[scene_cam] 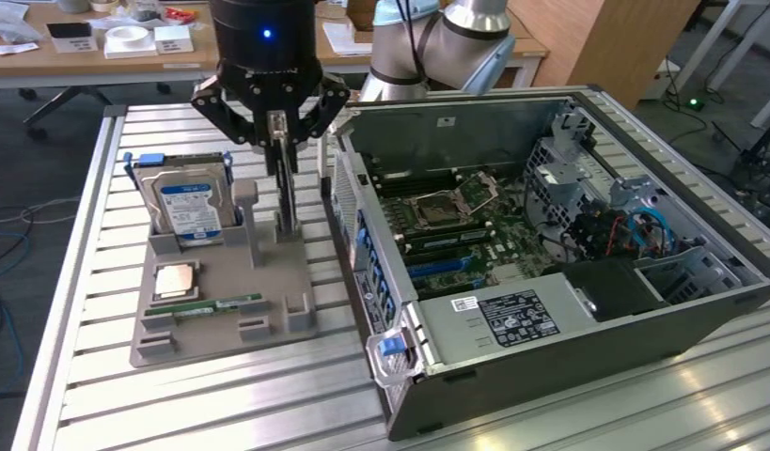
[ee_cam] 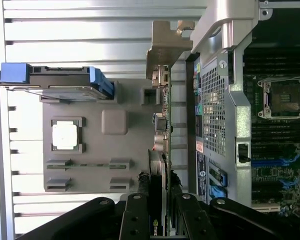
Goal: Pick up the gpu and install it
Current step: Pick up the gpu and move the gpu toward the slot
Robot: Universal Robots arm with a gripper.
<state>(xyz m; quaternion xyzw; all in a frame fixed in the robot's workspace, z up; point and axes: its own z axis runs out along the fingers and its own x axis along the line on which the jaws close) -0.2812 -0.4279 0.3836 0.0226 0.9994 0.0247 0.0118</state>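
**A:** How far along is it?

**B:** Early. The gripper (scene_cam: 279,155) is partly closed around the gpu (scene_cam: 286,202). The card stands on edge straight below it, with its lower edge down at the holder (scene_cam: 222,282). I can't tell whether it has lifted clear of its slot.

**A:** So it has hold of the card?

**B:** I judge so. In the wrist view the fingers (ee_cam: 135,215) sit against both faces of the card, and I see no gap. The grip is made, but the whole install is left. The blue slots (scene_cam: 441,268) in the case (scene_cam: 610,348) are bare. The case is off to the gripper's side, toward the exterior view's right.

**A:** What does the exterior view add?

**B:** It shows height: the gripper sits well above the holder, with the card hanging down from it. It also takes in the whole open case with the board and its slots. The drive (scene_cam: 190,202) stands upright on the gripper's other side, away from the case.

**A:** And the wrist view?

**B:** It looks down along the card's top edge, so the contact on each face shows. It also shows the silver bracket (ee_cam: 165,47) at the card's end away from the fingers, just beside the case's rear grille. The exterior view hides the finger contact behind the gripper.
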